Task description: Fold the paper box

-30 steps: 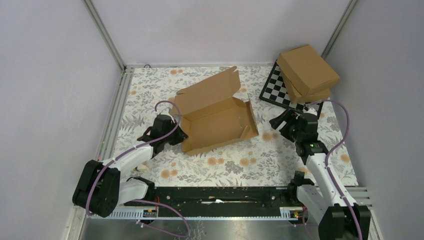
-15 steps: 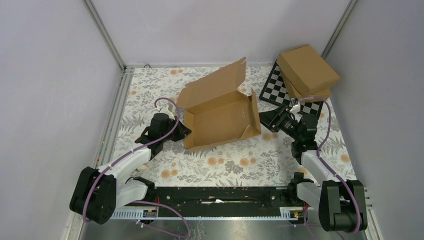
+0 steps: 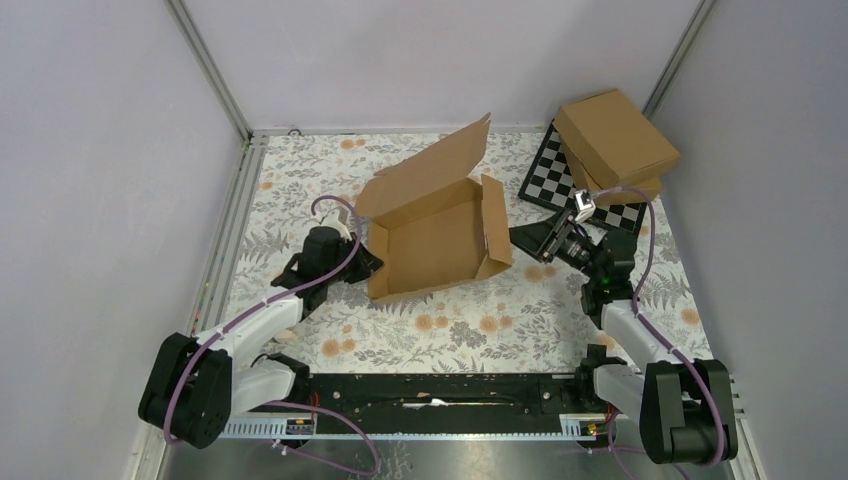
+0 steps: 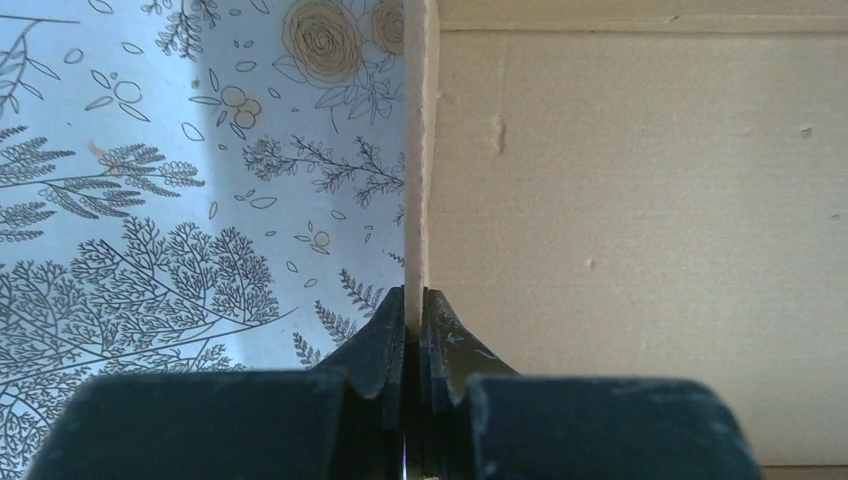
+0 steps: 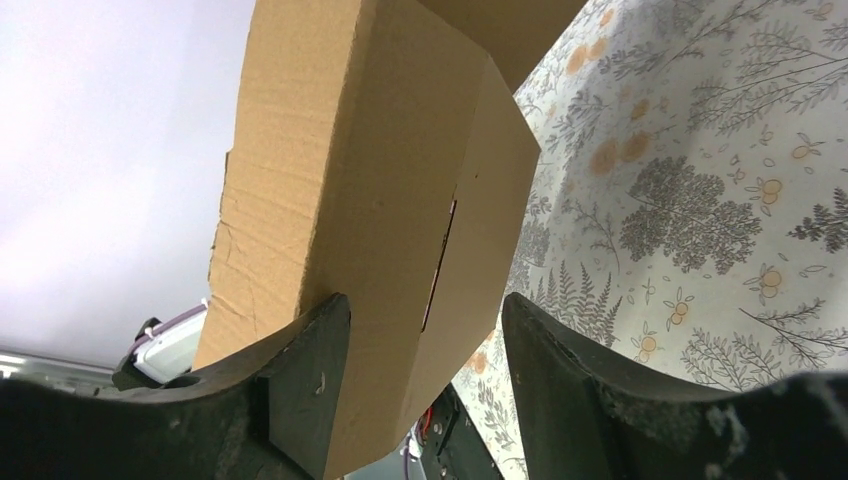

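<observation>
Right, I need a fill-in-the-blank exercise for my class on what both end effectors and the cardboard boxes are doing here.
The left end effector is ___ on a wall of the paper box.
The right end effector is just outside the side flap with its jaws ___.
The number of ready-made boxes stacked on the checkerboard is ___.
Missing words: shut; open; two.

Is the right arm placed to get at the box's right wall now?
Probably yes: the right gripper is just outside the right wall of the box with open jaws, nothing blocking it. The left gripper pinches the opposite wall.
</observation>
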Tool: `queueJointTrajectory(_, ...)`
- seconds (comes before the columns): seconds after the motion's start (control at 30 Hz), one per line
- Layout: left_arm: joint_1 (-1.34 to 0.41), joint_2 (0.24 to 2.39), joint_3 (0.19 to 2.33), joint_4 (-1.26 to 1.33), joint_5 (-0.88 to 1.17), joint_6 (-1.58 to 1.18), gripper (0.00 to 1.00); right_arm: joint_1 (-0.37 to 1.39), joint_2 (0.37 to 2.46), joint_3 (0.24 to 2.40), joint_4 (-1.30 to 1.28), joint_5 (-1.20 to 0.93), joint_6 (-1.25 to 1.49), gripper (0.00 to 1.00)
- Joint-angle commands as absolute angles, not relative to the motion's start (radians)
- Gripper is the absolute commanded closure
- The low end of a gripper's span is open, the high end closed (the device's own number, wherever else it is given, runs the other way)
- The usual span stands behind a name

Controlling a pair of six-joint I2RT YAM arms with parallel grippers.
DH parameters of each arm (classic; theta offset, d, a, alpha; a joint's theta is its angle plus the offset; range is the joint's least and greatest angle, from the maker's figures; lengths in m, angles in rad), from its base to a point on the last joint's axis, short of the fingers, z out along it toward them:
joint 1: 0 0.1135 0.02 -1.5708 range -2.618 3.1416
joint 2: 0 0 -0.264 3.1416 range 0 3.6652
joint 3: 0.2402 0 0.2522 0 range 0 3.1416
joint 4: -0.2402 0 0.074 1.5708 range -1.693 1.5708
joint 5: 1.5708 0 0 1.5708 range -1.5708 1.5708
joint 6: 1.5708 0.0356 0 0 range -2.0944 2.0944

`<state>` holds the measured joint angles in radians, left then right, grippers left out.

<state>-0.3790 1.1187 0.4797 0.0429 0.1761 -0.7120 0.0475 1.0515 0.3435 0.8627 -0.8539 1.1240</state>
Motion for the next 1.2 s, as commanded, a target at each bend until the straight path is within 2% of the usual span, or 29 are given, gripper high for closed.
queueJointTrajectory(0.0, -0.428, 1.1, 0.536, 0.053, 0.103, -0.68, 1.0, 0.099, 1.051, 0.407, 0.92, -0.891, 1.105, 0.36)
queueJointTrajectory(0.33, -0.48, 1.07, 0.582, -0.08, -0.073, -0.658, 1.0, 0.198, 1.031, 0.504, 0.583, -0.79, 0.885, 0.4)
queueJointTrajectory(0.47, -0.482, 1.06, 0.58, -0.087, -0.082, -0.662, 1.0, 0.21, 1.074, 0.543, 0.455, -0.778, 0.808, 0.41)
queueJointTrajectory(0.77, -0.485, 1.068, 0.584, -0.101, -0.091, -0.656, 1.0, 0.286, 1.173, 0.588, 0.343, -0.75, 0.727, 0.44)
queueJointTrajectory(0.97, -0.511, 1.093, 0.621, -0.172, -0.163, -0.646, 1.0, 0.386, 1.224, 0.684, 0.129, -0.597, 0.58, 0.41)
queueJointTrajectory(1.17, -0.54, 1.131, 0.628, -0.173, -0.194, -0.653, 1.0, 0.484, 1.362, 0.78, -0.025, -0.428, 0.483, 0.41)
